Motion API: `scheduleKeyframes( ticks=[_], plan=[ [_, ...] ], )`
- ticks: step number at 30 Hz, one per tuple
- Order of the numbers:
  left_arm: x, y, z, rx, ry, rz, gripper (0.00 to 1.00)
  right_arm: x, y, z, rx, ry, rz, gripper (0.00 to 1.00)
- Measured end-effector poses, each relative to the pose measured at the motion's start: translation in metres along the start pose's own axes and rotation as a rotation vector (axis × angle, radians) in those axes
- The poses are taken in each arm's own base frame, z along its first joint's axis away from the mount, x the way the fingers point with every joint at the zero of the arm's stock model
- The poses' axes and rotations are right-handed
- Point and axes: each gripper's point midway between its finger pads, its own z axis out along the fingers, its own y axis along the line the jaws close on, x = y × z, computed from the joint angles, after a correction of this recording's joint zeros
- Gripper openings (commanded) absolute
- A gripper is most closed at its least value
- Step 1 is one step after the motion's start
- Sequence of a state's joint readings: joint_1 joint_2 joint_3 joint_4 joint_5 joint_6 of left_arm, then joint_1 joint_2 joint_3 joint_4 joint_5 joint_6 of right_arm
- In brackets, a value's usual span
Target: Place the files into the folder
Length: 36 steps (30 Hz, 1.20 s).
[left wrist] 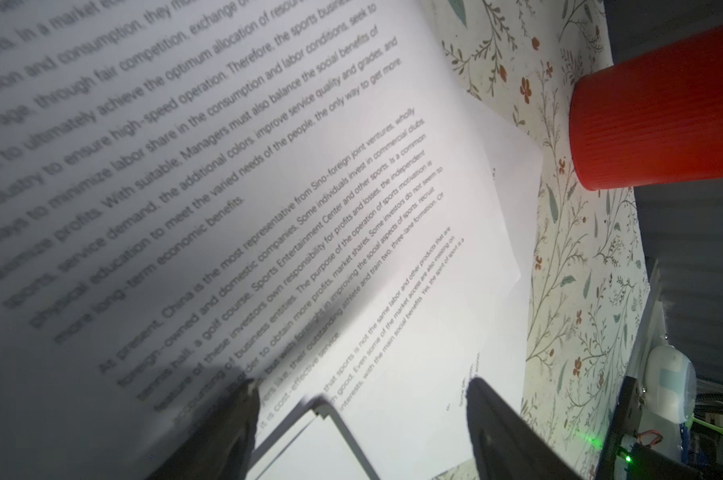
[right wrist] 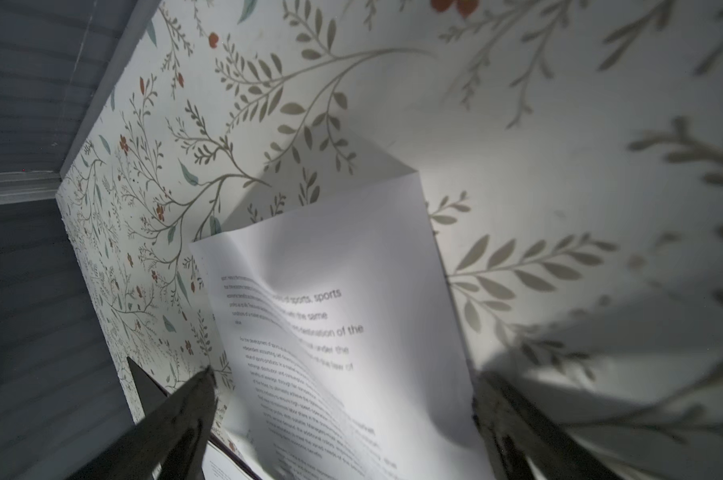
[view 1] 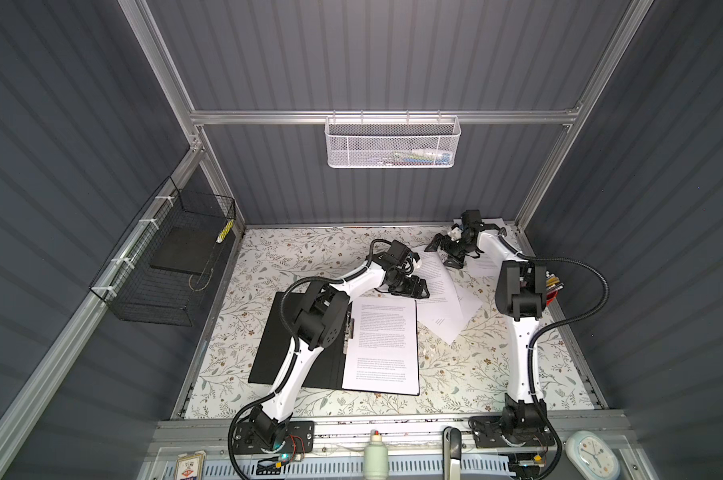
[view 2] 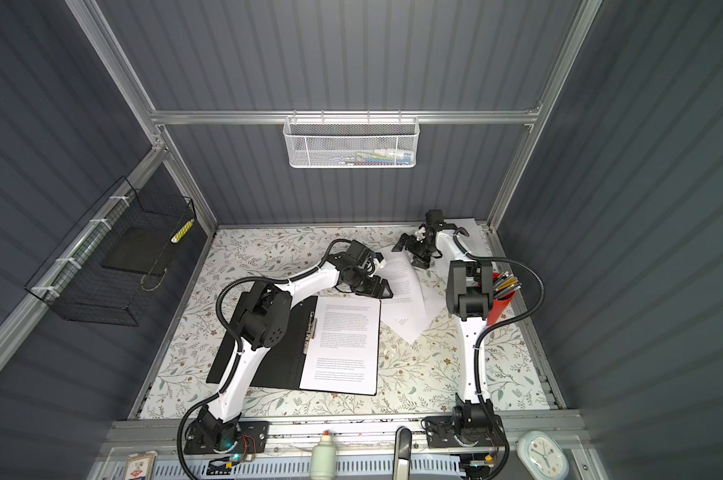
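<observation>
– Pale bottle [view 1: 375,455] and clock [view 1: 591,455] stand nearest, on the front rail. Where is the folder [view 1: 268,353]?
– It lies open, black inside up, toward the front left corner of the worktop [view 1: 476,374]. One printed sheet [view 1: 384,345] rests on its right half.
– And the other files [view 1: 438,291]?
– They overlap loosely toward the far right corner, near a red pencil cup [view 2: 501,307] at the right edge.
– The pincers?
– The left gripper [view 1: 418,287] hovers at the loose sheets' left edge, jaws spread wide, gripping nothing. The right gripper [view 1: 445,252] is spread fully at their far end, with a buckled sheet between its fingers [right wrist: 185,407], unclamped.
</observation>
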<state>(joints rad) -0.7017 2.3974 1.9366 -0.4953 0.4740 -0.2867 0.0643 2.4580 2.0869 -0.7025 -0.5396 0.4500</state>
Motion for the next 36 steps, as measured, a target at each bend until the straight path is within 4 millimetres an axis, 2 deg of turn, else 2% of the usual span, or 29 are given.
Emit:
scheduleKeyframes(
  ticks=[6,11,16,21,22,25,28,29,33,36],
  plan=[
    [0.000,0.000,0.000,-0.002,0.005,-0.004,0.80,0.023,0.006,-0.004,-0.069,0.046,0.008,0.99],
    [0.000,0.000,0.001,-0.004,0.014,-0.009,0.80,0.047,0.003,-0.015,-0.151,0.087,0.075,0.99],
    [0.000,0.001,0.001,-0.005,0.018,-0.013,0.79,0.063,-0.001,-0.027,-0.232,0.098,0.140,0.99],
    [0.000,0.002,0.000,-0.003,0.017,-0.017,0.79,0.078,0.005,-0.041,-0.291,0.084,0.163,0.99],
    [-0.001,0.002,0.000,-0.003,0.017,-0.018,0.79,0.080,0.007,-0.044,-0.291,0.079,0.157,0.96],
    [-0.002,0.004,-0.001,0.002,0.015,-0.023,0.79,0.077,0.012,-0.053,-0.284,0.044,0.116,0.85],
    [-0.002,0.004,-0.002,0.014,0.014,-0.025,0.80,0.070,0.013,-0.057,-0.270,0.008,0.072,0.58],
    [-0.002,0.004,-0.002,0.018,0.014,-0.026,0.80,0.069,0.011,-0.056,-0.257,0.002,0.070,0.51],
    [-0.003,0.003,-0.004,0.039,0.015,-0.033,0.81,0.062,0.000,-0.050,-0.200,-0.020,0.048,0.14],
    [-0.004,0.000,-0.006,0.045,0.017,-0.037,0.84,0.058,-0.006,-0.048,-0.165,-0.035,0.038,0.00]
  ],
)
